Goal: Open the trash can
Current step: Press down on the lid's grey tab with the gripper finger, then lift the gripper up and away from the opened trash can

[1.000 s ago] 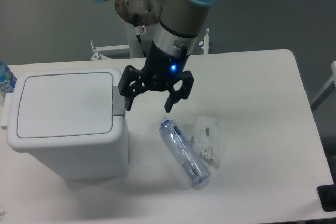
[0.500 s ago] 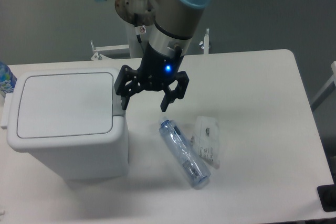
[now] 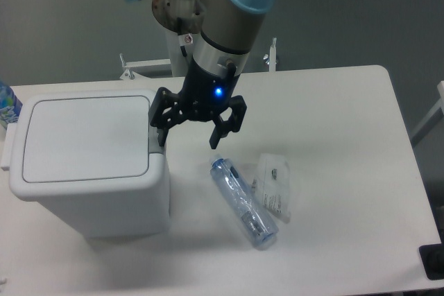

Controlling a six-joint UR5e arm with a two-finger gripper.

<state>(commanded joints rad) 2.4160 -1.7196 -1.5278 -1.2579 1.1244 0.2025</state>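
Observation:
The trash can is a big boxy white bin at the left of the table, its flat lid shut. Its grey push-button latch sits on the right edge of the lid, partly hidden by my finger. My gripper is open and empty, hanging just right of the bin. Its left fingertip is at the latch; I cannot tell if it touches. Its right fingertip hangs above the table.
A clear plastic bottle lies on the table right of the bin, below my gripper. A small clear packet lies beside it. A blue-patterned object shows at the left edge behind the bin. A black object is at the bottom right.
My gripper has moved left, toward the bin's right edge, staying open. Its left finger now covers part of the latch. The lid and the bottle have not moved.

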